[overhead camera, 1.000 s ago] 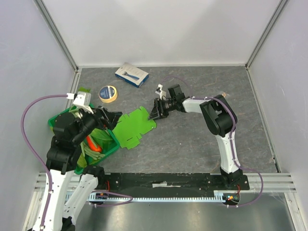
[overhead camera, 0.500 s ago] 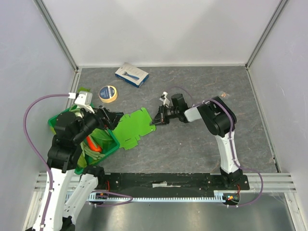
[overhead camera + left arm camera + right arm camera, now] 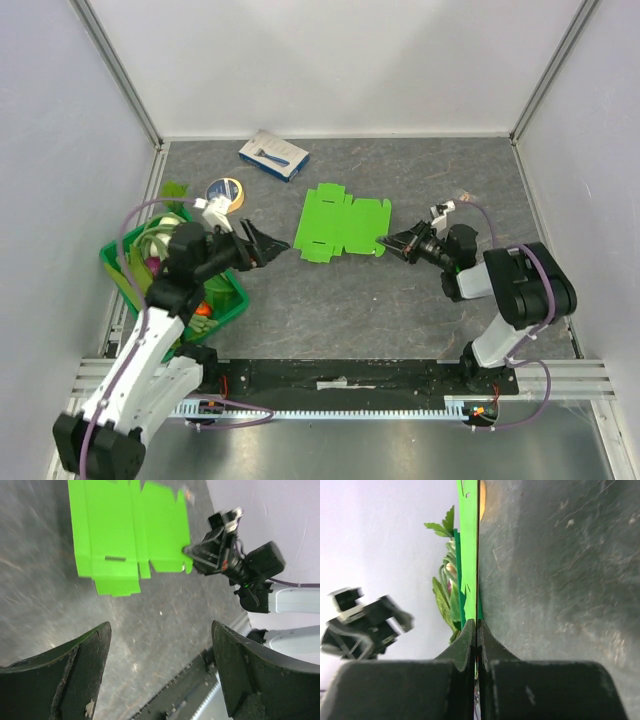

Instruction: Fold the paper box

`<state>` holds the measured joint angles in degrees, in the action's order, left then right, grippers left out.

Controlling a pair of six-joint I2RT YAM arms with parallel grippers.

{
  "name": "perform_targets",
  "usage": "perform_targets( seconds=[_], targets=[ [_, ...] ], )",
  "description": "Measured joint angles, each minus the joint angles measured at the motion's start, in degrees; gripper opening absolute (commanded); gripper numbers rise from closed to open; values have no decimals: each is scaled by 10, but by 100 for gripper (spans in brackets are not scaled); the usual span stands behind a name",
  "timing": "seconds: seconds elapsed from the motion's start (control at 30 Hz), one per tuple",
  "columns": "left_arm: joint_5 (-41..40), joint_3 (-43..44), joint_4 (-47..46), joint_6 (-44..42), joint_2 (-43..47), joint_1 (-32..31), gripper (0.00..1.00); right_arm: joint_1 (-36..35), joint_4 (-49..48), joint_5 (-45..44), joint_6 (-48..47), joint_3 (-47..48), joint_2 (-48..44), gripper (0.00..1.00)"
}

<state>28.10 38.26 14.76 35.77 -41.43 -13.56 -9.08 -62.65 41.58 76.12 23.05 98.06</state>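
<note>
Lime-green card, the paper box [image 3: 340, 222] is held up above the bench [image 3: 400, 320], one edge pinched in the fully closed right hand [image 3: 385, 243] and the sheet spreading away from those fingers. Just beyond its far side the left hand [image 3: 272, 250] hovers wide open, holding nothing. No flap looks raised, so all the folding seems left to do.

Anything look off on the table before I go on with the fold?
Nothing stands out. The paper box is spread out and unfolded, with no tear or crumple that I can see. The right gripper is shut on its right edge, and the left gripper hangs open just short of its left side.
</note>
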Motion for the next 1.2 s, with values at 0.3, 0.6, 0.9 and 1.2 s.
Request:
perform_targets(
  seconds=[0.3, 0.6, 0.9, 1.2],
  targets=[
    [-50, -80, -126, 141, -137, -80, 88, 31, -40, 0, 40, -68, -114, 0],
    [-69, -133, -337, 218, -174, -94, 86, 36, -41, 0, 74, -97, -195, 0],
    [-59, -134, -508, 268, -254, -114, 48, 36, -12, 1, 79, -97, -260, 0],
    [-39, -134, -582, 280, -273, -124, 5, 35, 17, 4, 78, -92, -287, 35]
  ],
)
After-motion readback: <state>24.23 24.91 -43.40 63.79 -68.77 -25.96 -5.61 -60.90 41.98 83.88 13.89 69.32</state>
